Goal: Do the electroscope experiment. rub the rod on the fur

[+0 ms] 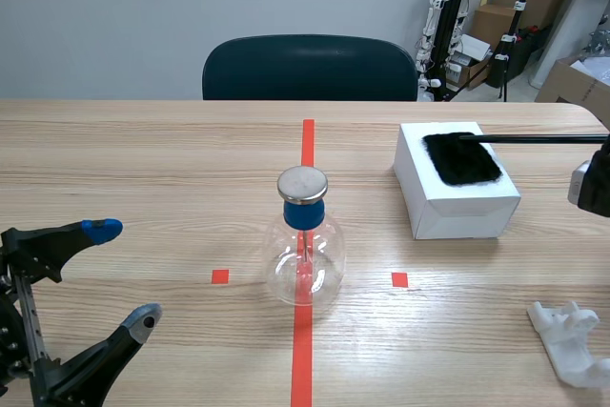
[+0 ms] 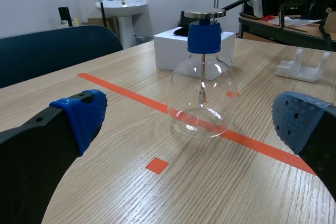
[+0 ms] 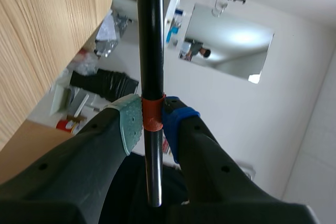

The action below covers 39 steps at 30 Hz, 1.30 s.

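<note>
There is one rod (image 1: 538, 139), one patch of black fur (image 1: 462, 157) and one electroscope (image 1: 303, 235) showing, along with one white box (image 1: 457, 207), one white plastic stand (image 1: 572, 340) and one dark chair (image 1: 310, 69).

The right gripper (image 3: 152, 124) is clamping the thin black rod between its grey-green pad (image 3: 131, 124) and its blue pad (image 3: 176, 116). The fingers are standing only a rod's width apart, pinching right on the orange-red band that is circling the rod. A short end of the rod is sticking out behind the pads, and the long part is running away ahead of them. In the scene view the rod is lying almost level, stretching from this gripper toward the table's middle, with its far tip reaching over the rear part of the fur. Whether the tip is pressing on the fur cannot be told. The fur is lying on top of the white box, which is sitting under the rod's far end. The white stand is lying on the table (image 1: 143, 159) below and nearer the robot than this gripper, well apart from it.

The left gripper (image 1: 122, 274) is hanging low over the table with its fingers spread wide, gripping nothing. The electroscope is standing upright ahead of it, between the lines of its two fingers but well beyond the tips. It is a clear flask wearing a blue stopper (image 1: 303, 213) topped with a metal disc (image 1: 302, 184). The chair is standing beyond the table's far edge.
</note>
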Each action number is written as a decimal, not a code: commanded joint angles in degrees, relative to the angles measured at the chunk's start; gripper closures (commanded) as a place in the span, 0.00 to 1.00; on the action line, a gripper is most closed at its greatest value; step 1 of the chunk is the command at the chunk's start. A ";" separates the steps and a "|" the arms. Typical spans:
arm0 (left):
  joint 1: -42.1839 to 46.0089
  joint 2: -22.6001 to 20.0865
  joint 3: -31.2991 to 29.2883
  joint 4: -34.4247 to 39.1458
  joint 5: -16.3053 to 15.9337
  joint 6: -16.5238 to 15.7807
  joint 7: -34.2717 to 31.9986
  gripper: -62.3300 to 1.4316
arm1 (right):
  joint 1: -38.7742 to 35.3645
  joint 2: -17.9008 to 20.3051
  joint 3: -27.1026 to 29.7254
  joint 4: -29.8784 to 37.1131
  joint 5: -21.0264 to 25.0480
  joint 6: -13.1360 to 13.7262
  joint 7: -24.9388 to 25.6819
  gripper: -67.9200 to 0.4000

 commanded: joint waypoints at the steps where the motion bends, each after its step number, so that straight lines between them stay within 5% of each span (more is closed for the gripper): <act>1: -0.17 -0.48 -0.07 0.87 -0.79 -0.11 -1.07 0.00 | 1.44 1.27 0.57 1.01 0.04 -1.03 1.14 0.99; 6: -0.17 -0.48 -0.07 0.87 -0.79 -0.11 -1.09 0.00 | 1.46 1.27 0.57 1.01 0.02 -1.03 1.57 0.99; 11: -0.17 -0.48 -0.07 0.87 -0.79 -0.11 -1.09 0.00 | 1.46 1.27 0.57 1.01 0.00 -1.03 -3.39 0.99; 18: -0.17 -0.48 -0.07 0.87 -0.79 -0.11 -1.09 0.00 | 1.44 1.27 0.57 1.01 0.02 -1.03 3.91 0.99; 26: -0.17 -0.48 -0.07 0.87 -0.79 -0.11 -1.09 0.00 | 1.44 1.31 0.57 1.01 0.04 -1.03 -2.78 0.99; 34: -0.17 -0.48 -0.07 0.87 -0.79 -0.11 -1.09 0.00 | 1.42 1.27 0.57 1.01 0.04 -1.25 4.57 0.99; 39: -0.17 -0.48 -0.07 0.87 -0.79 -0.11 -1.09 0.00 | 1.42 1.27 0.57 1.01 0.04 -1.22 1.18 0.99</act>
